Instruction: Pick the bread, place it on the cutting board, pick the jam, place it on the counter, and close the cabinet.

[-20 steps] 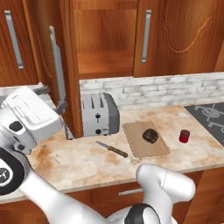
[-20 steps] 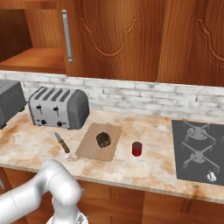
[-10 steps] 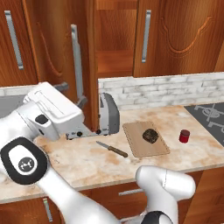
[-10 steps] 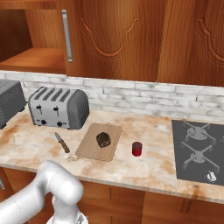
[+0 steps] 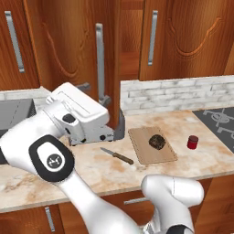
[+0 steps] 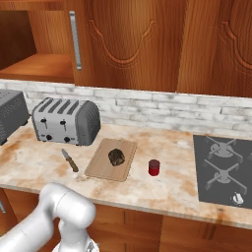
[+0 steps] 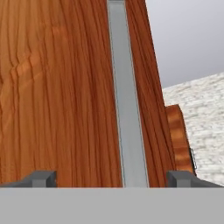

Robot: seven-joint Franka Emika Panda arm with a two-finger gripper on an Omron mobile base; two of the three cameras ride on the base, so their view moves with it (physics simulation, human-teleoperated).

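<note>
With bread [image 6: 116,157] on the cutting board [image 6: 111,158] and jam [image 6: 154,167] on the counter [image 6: 172,184], the wide-open, empty gripper [image 7: 116,178] has swung toward the cabinet [image 7: 65,87] door at frame centre.

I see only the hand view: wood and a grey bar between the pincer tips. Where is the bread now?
Observer: The bread lies on the cutting board, on the counter.
Operator: And the jam?
Observer: The jam stands upright on the counter, right of the board, apart from it.
Operator: Is the cabinet closed?
Observer: No. The cabinet shows an open shelf; its door stands ajar.
Operator: Where is my arm?
Observer: In the left base view the hand is in front of the door, near its silver handle.
</note>
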